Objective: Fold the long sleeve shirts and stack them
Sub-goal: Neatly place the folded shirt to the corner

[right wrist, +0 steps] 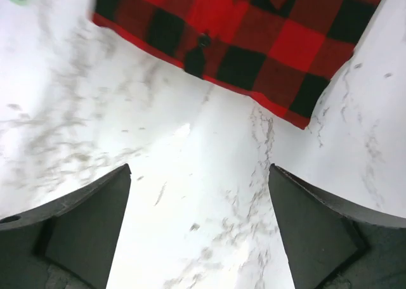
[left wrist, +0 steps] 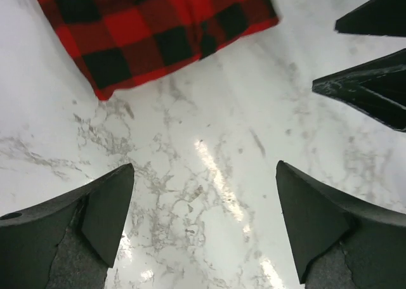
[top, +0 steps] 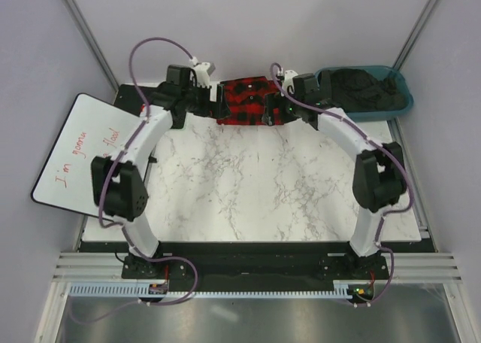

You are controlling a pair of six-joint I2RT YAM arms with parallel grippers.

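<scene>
Red-and-black check shirt [top: 244,100]: folded into a compact bundle, lying on the table at its far edge, between the two grippers.
Marble table [top: 263,177]: white with grey veins; it carries the shirt and is bare between each pair of fingers.
Left gripper [left wrist: 204,167]: fingers spread wide, holding nothing. It is at the shirt's left side in the overhead view.
Left gripper, contact: in the left wrist view the shirt's lower corner [left wrist: 152,35] lies beyond the fingertips, apart from them. Only marble shows between the fingers.
Right gripper [right wrist: 199,168]: fingers also spread wide, holding nothing. It is at the shirt's right side in the overhead view.
Right gripper, contact: in the right wrist view the shirt's hem [right wrist: 241,42], with one dark button, lies ahead of the fingertips and clear of them.
Teal bin [top: 402,102]: at the far right corner, just beside the right arm, holding dark cloth [top: 361,87].
Whiteboard [top: 83,147]: tilted at the table's left edge, with red handwriting.
</scene>
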